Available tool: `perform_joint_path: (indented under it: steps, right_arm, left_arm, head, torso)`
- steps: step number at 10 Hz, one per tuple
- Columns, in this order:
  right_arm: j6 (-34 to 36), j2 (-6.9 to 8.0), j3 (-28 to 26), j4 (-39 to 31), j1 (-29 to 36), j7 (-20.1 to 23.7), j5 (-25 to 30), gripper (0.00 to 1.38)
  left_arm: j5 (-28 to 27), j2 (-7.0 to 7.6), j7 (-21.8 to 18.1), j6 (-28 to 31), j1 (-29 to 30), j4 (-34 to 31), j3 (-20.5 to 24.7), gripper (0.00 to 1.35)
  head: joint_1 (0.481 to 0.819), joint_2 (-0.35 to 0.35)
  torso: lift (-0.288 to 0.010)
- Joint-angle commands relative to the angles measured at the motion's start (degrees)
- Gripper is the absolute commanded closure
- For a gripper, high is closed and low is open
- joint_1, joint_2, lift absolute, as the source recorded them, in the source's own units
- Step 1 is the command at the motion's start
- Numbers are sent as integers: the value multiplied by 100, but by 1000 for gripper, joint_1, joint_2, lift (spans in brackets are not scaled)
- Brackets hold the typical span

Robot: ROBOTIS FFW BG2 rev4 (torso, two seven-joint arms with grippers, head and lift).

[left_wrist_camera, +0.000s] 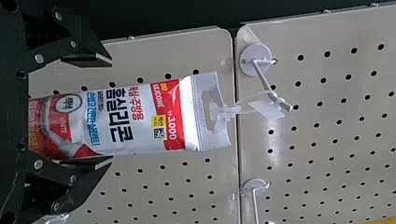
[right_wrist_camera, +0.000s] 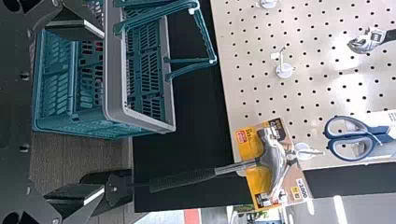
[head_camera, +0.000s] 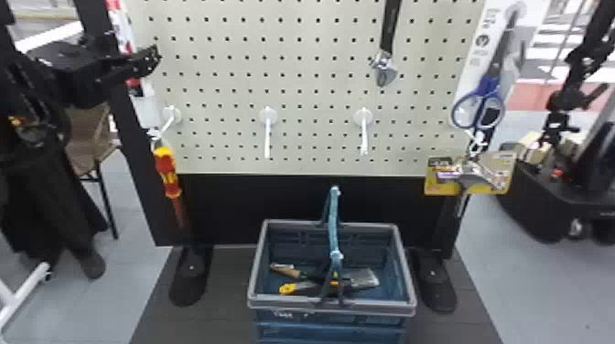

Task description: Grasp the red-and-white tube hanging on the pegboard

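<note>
Left end effector first: fingers spread wide, straddling the lower end of the red-and-white tube, nothing clamped yet. Here's our worry: one finger looks almost against the tube while the other sits clear. An uneven close could shove the tube sideways and set it swinging on its hook. If we squeeze too near the very end, it may slip out. The tube hangs near the left edge of the pegboard, high up, its body right between our fingers. Right end effector waits off the pegboard's right side, fingers apart.
</note>
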Motion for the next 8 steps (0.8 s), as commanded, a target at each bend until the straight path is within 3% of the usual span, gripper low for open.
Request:
perform_joint_path:
  steps: [1,3,8]
  right_arm:
    - [0,0,1,0,0,0,-5,142]
    - [0,0,1,0,0,0,-13,148]
    - [0,0,1,28,0,18,-66,150]
  left_arm:
    - [-68,24,-3,72,17,-22,-7,1059]
    - [-77,24,-38,160,17,-36,-51,1144]
    - [-51,24,-65,107,29,-50,-33,1144]
  head:
    - [549,0]
    - [549,0]
    - [549,0]
  torso:
    - [-100]
    - [-100]
    - [-100]
